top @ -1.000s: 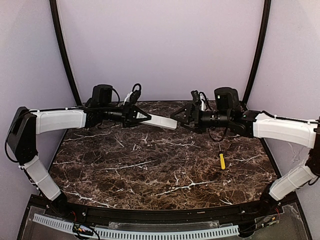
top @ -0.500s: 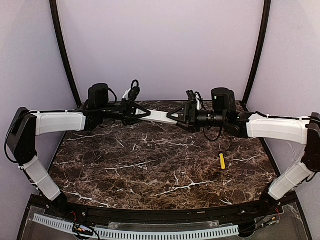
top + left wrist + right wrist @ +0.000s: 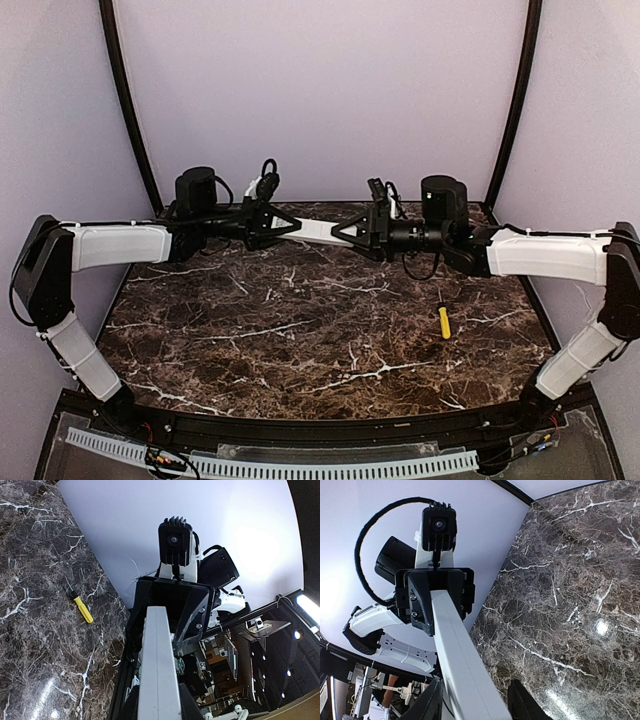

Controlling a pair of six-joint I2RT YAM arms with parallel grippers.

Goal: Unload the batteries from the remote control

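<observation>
The slim white remote control hangs in the air over the back of the table, between my two grippers. My left gripper is shut on its left end; in the left wrist view the remote runs straight out from between my fingers. My right gripper stands round the remote's right end. In the right wrist view the remote lies against one finger, with a gap to the other, so the jaws are open. The batteries are hidden.
A yellow-handled screwdriver lies on the dark marble table at the right; it also shows in the left wrist view. A purple wall stands close behind the grippers.
My right gripper has moved left, from just clear of the remote's right end to round it. My left gripper has lifted the remote slightly.
</observation>
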